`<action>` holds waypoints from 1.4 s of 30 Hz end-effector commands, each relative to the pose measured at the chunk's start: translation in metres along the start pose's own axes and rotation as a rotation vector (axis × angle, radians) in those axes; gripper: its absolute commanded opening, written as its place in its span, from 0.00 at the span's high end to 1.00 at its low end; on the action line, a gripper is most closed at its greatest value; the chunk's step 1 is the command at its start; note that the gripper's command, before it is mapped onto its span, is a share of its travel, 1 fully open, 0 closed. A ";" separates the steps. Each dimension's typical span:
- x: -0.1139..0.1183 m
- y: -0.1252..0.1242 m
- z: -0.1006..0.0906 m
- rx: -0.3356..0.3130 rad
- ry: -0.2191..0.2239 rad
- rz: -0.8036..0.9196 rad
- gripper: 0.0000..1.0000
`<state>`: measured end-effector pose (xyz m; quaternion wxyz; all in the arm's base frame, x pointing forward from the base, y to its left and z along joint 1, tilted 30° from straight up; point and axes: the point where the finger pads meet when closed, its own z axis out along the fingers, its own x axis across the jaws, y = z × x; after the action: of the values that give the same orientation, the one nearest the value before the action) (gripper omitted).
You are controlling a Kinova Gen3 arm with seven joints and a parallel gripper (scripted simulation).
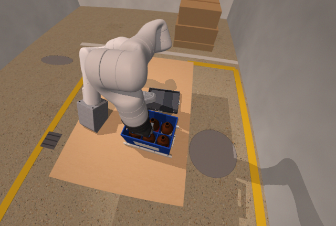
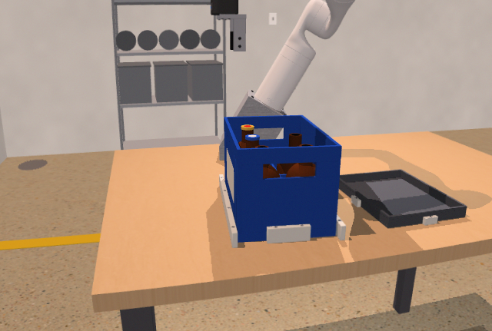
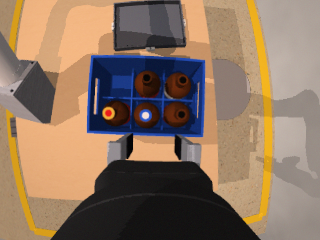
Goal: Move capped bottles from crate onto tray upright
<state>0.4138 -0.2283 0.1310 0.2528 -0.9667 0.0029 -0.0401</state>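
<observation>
Seen from the wrist, with the crate's middle as the center of the dial, the bottle with the yellow and red cap (image 1: pixel 134 134) (image 2: pixel 247 134) (image 3: pixel 116 113) stands at eight o'clock in its own compartment. The bottle with the blue and white cap (image 1: pixel 148 138) (image 2: pixel 251 143) (image 3: pixel 146 115) stands at six o'clock, in the next compartment. Both are upright. Open bottles fill the compartments at twelve (image 1: pixel 154 125) (image 2: pixel 294 139) (image 3: pixel 147 84), two (image 1: pixel 167 128) (image 3: pixel 178 85) and four o'clock (image 1: pixel 163 140) (image 3: pixel 177 115).

The blue crate (image 1: pixel 163 149) (image 2: pixel 286 200) (image 3: pixel 117 77) sits level on the table (image 1: pixel 108 169) (image 2: pixel 167 200) (image 3: pixel 55 170), with a white strip (image 1: pixel 146 149) (image 2: pixel 227 210) along its six o'clock side. The dark tray (image 1: pixel 168 101) (image 2: pixel 409 196) (image 3: pixel 145 25) lies flat at twelve o'clock, apart from the crate.

The gripper (image 1: pixel 150 132) (image 2: pixel 237 47) (image 3: pixel 153 142) is wide open with nothing between its fingers. It hangs high above the crate, touching neither crate nor bottles. The gray base (image 1: pixel 100 117) (image 2: pixel 246 109) (image 3: pixel 40 100) of the white arm (image 1: pixel 116 68) (image 2: pixel 290 65) (image 3: pixel 6 61) is at nine o'clock. Farther off, cardboard boxes (image 1: pixel 199 17) are stacked on the floor, and a metal shelf unit (image 2: pixel 171 52) stands by the wall.
</observation>
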 end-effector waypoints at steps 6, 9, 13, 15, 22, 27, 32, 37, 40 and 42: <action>-0.010 -0.003 0.024 0.004 -0.001 0.005 0.00; -0.014 -0.003 0.033 0.005 -0.002 0.005 0.00; -0.017 -0.003 0.039 0.005 -0.002 0.005 0.00; -0.017 -0.001 0.042 0.003 0.002 0.004 0.00; -0.018 -0.002 0.065 0.004 0.000 0.005 0.00; -0.020 -0.002 0.082 0.005 -0.001 0.005 0.00; -0.019 -0.001 0.086 0.003 0.004 0.005 0.00; -0.019 -0.001 0.098 0.004 0.002 0.005 0.00; -0.019 -0.002 0.105 0.004 0.001 0.005 0.00; -0.019 -0.002 0.110 0.005 0.000 0.005 0.00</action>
<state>0.4038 -0.1763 0.0394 0.2543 -0.9662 0.0055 -0.0422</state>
